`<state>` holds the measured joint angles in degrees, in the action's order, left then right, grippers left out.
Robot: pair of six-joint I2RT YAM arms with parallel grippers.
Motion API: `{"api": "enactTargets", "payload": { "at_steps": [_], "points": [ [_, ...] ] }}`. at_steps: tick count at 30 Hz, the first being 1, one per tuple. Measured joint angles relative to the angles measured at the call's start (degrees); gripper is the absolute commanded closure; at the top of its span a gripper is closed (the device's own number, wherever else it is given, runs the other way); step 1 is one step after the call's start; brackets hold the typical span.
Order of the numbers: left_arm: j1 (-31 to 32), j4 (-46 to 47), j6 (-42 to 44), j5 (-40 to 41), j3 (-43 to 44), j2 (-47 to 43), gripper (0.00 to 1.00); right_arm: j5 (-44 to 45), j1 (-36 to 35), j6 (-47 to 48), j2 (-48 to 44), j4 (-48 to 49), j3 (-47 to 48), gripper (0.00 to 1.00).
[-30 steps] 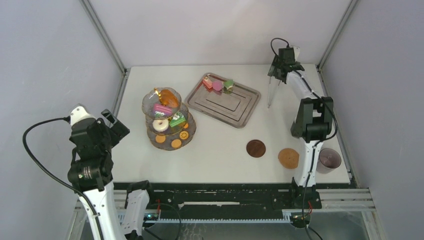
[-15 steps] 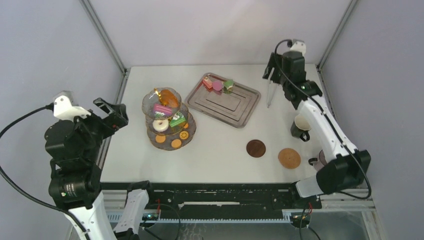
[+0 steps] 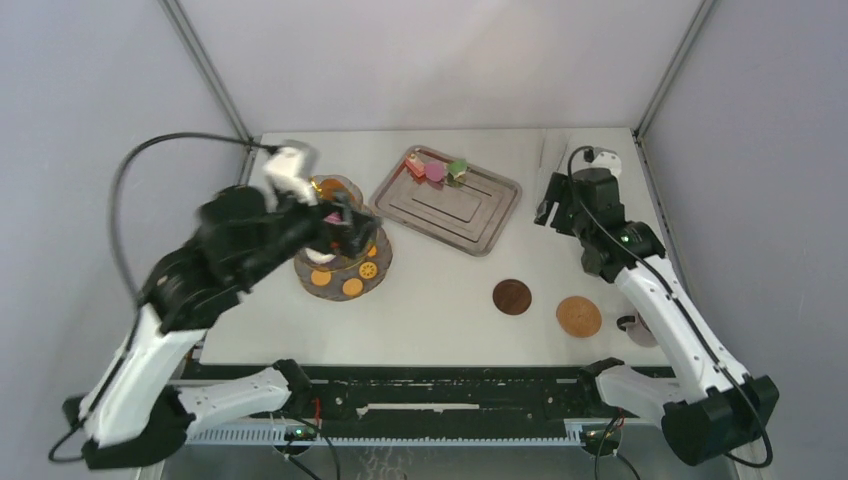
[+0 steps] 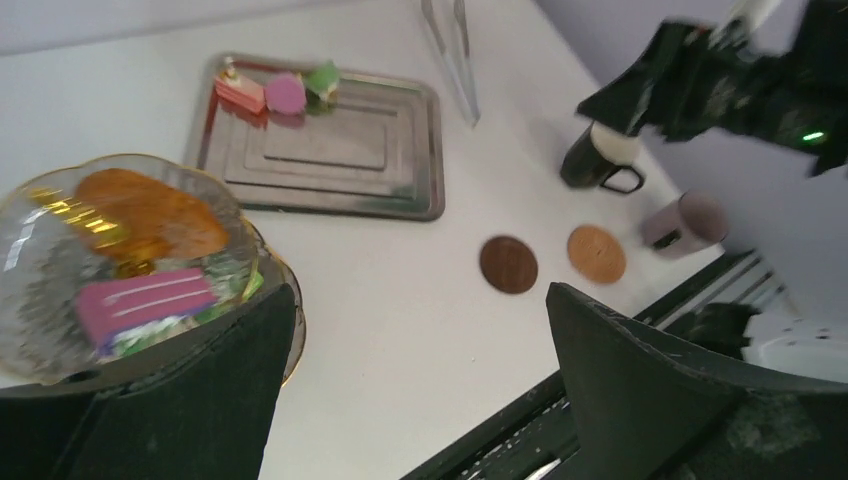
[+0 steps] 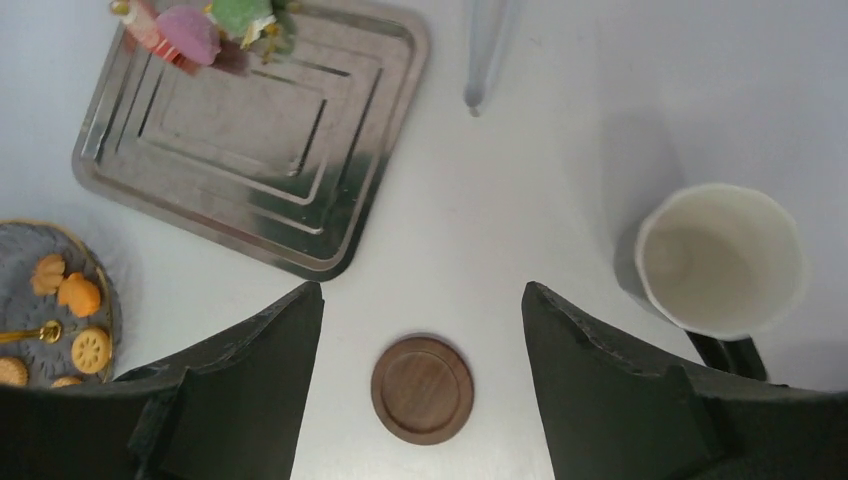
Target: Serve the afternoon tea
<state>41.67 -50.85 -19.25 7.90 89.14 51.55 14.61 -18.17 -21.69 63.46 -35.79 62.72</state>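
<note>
The three-tier glass stand [image 3: 330, 275] with a gold pole stands at the left and carries cakes, a white donut and orange cookies. It also shows in the left wrist view [image 4: 60, 260]. My left gripper [image 3: 352, 228] hovers over it, open and empty [image 4: 420, 380]. Three small cakes [image 3: 436, 168] lie on the steel tray [image 3: 450, 210]. A dark coaster [image 3: 512, 296] and a lighter coaster [image 3: 579, 316] lie at the front right. My right gripper [image 3: 556, 208] is open and empty [image 5: 422, 292] above the dark coaster [image 5: 422, 389]. A dark cup with a white inside [image 5: 720, 258] stands beside it.
A mauve cup [image 4: 685, 220] stands near the front right edge, past the lighter coaster [image 4: 596, 253]. Long metal tongs [image 5: 485, 50] lie at the back, right of the tray [image 5: 260, 150]. The enclosure walls stand close on both sides.
My left arm swung in from the left edge to above the stand. My right gripper came forward from the back right corner to above the dark coaster and cup.
</note>
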Motion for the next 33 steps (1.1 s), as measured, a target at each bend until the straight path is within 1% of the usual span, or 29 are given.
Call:
{"api": "enactTargets", "payload": {
  "at_steps": [1, 3, 7, 11, 16, 21, 24, 28, 33],
  "points": [
    [3.74, 0.33, 0.28, 2.54, 0.15, 2.62, 0.00, 0.74, 0.20, -0.61, -1.09, -1.14, -0.04, 0.20],
    [8.37, 1.18, 0.37, 6.32, 0.17, 7.98, 0.00, 2.73, 1.01, -2.01, -2.99, -3.45, -0.42, 0.20],
    [12.04, 2.82, 0.07, 8.63, -0.26, 17.09, 0.00, 7.37, 5.38, -5.51, -5.79, -8.37, -3.45, 0.19],
    [14.80, 3.67, -0.31, 8.66, -0.85, 22.82, 0.00, 8.70, 13.25, -7.19, -7.13, -10.91, -8.66, 0.19],
    [17.42, 5.49, -0.76, 7.82, -1.20, 27.69, 0.00, 2.86, 23.04, -4.70, -10.62, -9.05, -14.14, 0.20],
    [17.84, 6.47, -1.22, 6.43, -2.21, 29.92, 0.00, -4.98, 28.63, -2.27, -14.25, -3.10, -19.37, 0.17],
    [17.84, 6.80, -1.14, 6.36, -2.21, 30.58, 0.00, -8.52, 31.98, -2.14, -13.62, -0.68, -20.46, 0.16],
    [17.84, 6.86, -0.70, 6.21, -2.21, 31.30, 0.00, -12.17, 34.69, -2.23, -11.69, 2.75, -21.84, 0.13],
    [17.84, 6.84, -0.66, 6.03, -2.21, 32.39, 0.00, -17.42, 36.11, -2.01, -9.55, 5.99, -23.37, 0.13]
  ]
}}
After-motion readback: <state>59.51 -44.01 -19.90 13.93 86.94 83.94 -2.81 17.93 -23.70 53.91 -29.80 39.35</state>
